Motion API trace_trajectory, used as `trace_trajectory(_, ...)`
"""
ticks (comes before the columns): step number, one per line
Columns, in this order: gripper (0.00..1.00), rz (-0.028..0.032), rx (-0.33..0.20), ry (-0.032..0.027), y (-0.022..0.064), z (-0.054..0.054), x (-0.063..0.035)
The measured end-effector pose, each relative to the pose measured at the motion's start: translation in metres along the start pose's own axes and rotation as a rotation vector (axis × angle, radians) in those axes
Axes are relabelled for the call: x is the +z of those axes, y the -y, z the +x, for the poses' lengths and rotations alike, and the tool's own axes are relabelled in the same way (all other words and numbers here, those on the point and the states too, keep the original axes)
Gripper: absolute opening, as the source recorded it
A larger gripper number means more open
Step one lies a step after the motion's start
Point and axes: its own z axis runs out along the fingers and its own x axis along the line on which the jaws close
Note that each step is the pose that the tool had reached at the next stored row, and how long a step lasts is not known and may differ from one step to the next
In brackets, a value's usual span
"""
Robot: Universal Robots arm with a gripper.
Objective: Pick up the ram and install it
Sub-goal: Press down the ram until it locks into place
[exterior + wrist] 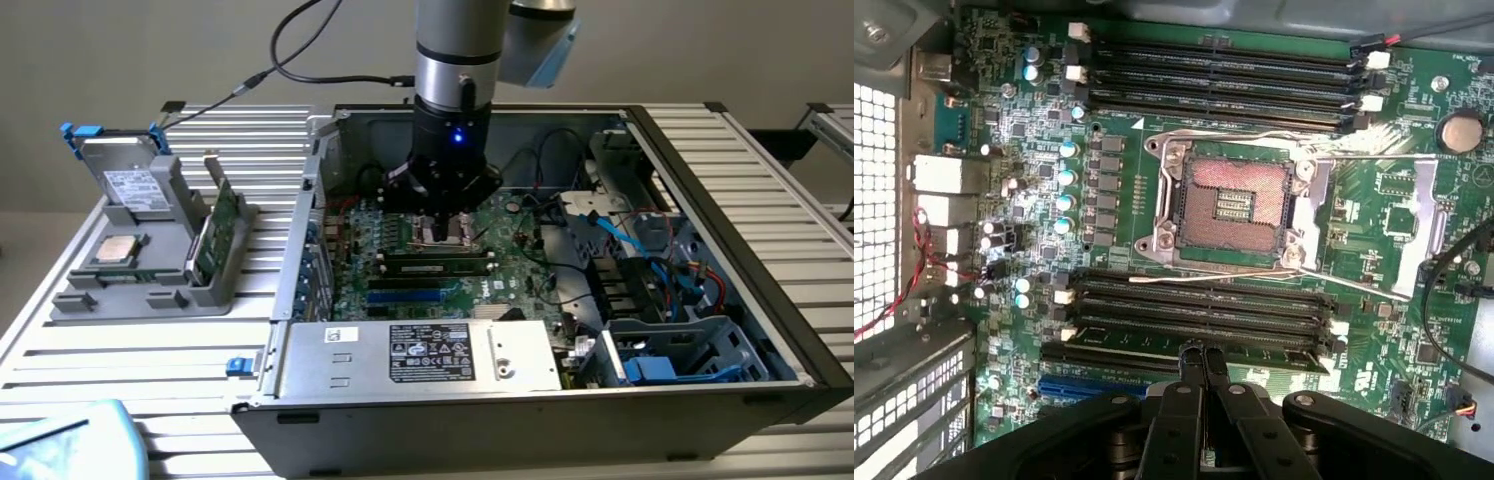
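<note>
A green ram (224, 222) stands on edge in the grey holder (147, 285) outside the case, at the exterior view's left. My gripper (441, 235) hangs inside the open computer case, over the motherboard (514, 255) beside the bare processor socket (1237, 205). Its fingers are shut with nothing between them, and the tips (1202, 352) hover over the bank of black memory slots (1194, 310). A long dark module with a white label (434, 266) sits in one of those slots just in front of the gripper.
The holder also carries a grey drive with blue clips (123, 170) and a square silver processor chip (118, 248). Inside the case are the power supply (427, 355), blue cables (641, 240) and a drive cage (681, 350) at the exterior view's right.
</note>
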Motion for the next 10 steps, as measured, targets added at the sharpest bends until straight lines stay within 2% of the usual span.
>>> trace_trajectory(3, 0.11, -0.0002, 0.035, 0.0046, 0.0, 0.0, 0.0)
trace_trajectory(10, 0.11, -0.0007, 0.046, 0.0051, 0.0, 0.0, -0.0001)
